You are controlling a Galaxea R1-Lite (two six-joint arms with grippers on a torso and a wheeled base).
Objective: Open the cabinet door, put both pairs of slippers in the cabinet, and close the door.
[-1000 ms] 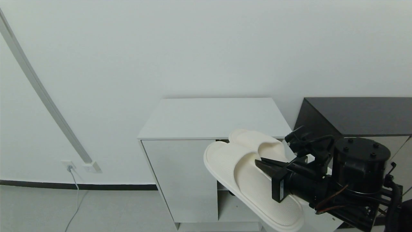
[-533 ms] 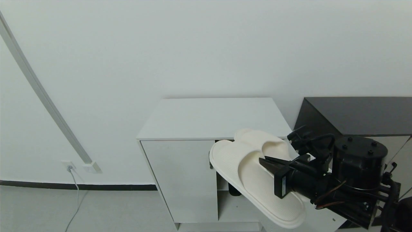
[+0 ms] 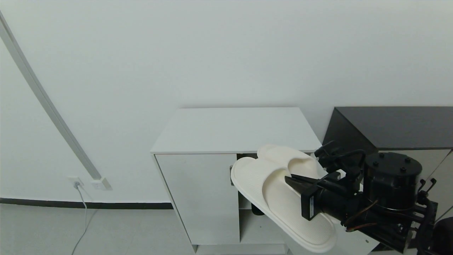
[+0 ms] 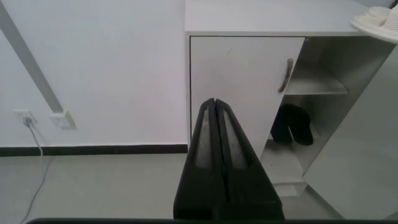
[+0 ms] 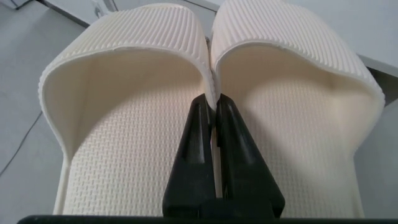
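Since one second ago, the right gripper [image 3: 288,180] has carried the cream slippers [image 3: 254,177] slightly to the right, uncovering more of the cabinet opening. Its fingers are almost closed, pinching the two inner strap edges together. The pair lies side by side in front of the cabinet [image 3: 233,131], toes toward it. The left gripper [image 4: 214,106] is fully closed and holds nothing. Beyond, you see the right door [image 4: 373,143] swung open, the left door [image 3: 198,194] closed, and a dark pair of slippers [image 4: 292,124] on a shelf inside.
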